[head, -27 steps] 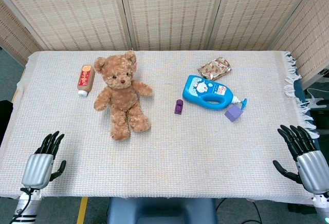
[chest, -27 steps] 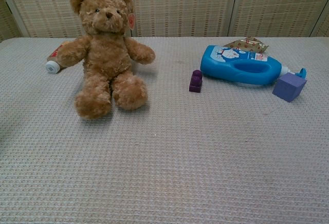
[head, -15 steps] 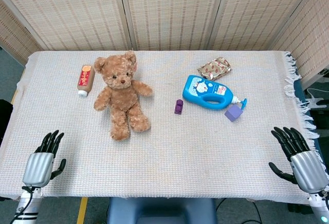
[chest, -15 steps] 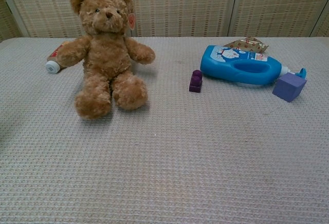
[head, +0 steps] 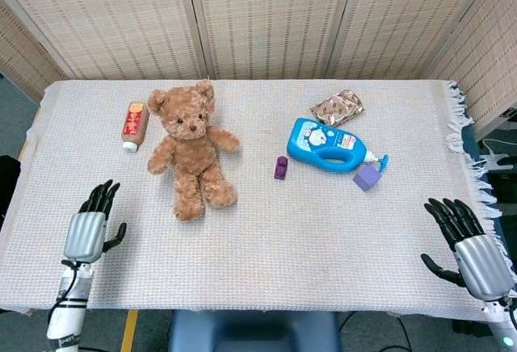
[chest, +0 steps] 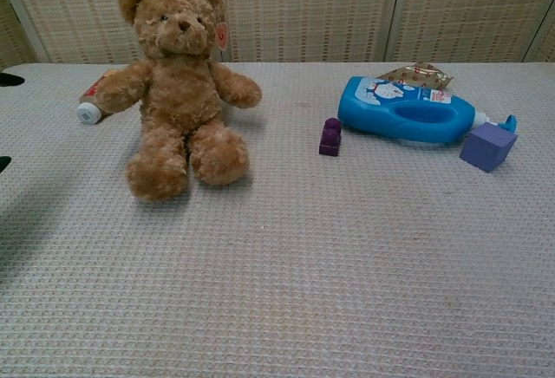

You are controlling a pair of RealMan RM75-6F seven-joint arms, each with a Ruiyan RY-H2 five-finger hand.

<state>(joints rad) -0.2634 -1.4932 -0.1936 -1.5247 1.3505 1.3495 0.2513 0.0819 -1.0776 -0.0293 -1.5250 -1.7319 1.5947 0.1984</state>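
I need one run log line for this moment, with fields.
left hand: open, near teddy bear | right hand: open, at table edge | purple block: beside blue bottle

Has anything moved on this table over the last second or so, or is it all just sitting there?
The left hand has moved forward over the table and a little inward, toward the teddy bear; its fingers are apart and it holds nothing. The right hand has slid slightly inward at the table's near edge, also holding nothing. The bear, the brown bottle, the blue bottle, the snack packet and both purple blocks lie where they were.
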